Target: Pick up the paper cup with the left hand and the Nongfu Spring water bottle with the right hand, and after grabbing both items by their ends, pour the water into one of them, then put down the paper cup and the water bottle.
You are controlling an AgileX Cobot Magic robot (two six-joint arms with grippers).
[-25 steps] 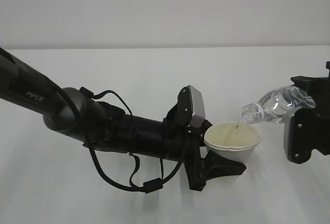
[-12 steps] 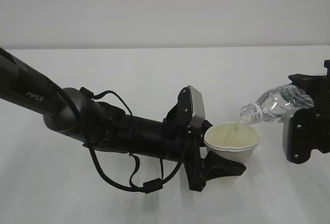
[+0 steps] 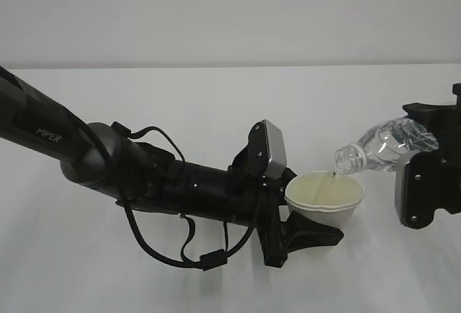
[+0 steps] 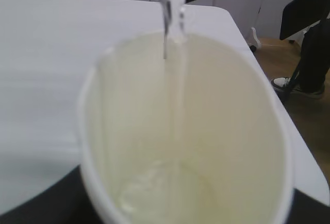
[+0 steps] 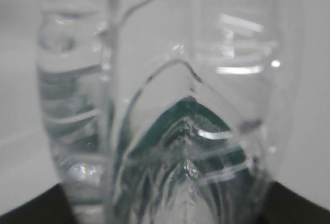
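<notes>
White counter [image 3: 216,97] against a plain pale wall [image 3: 230,11]. Left end effector [image 3: 317,232] grips the paper cup [image 3: 325,199]; right end effector [image 3: 425,176] grips the tilted Nongfu Spring water bottle [image 3: 385,146], water [image 4: 172,80] streaming into the cup.

white table [image 3: 216,97] under a pale wall [image 3: 230,11]; wooden floor [image 4: 309,126], someone's shoe [image 4: 282,83] beyond its corner.

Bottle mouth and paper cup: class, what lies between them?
A thin stream of water falls from the bottle into the paper cup; it shows clearest in the left wrist view.
</notes>
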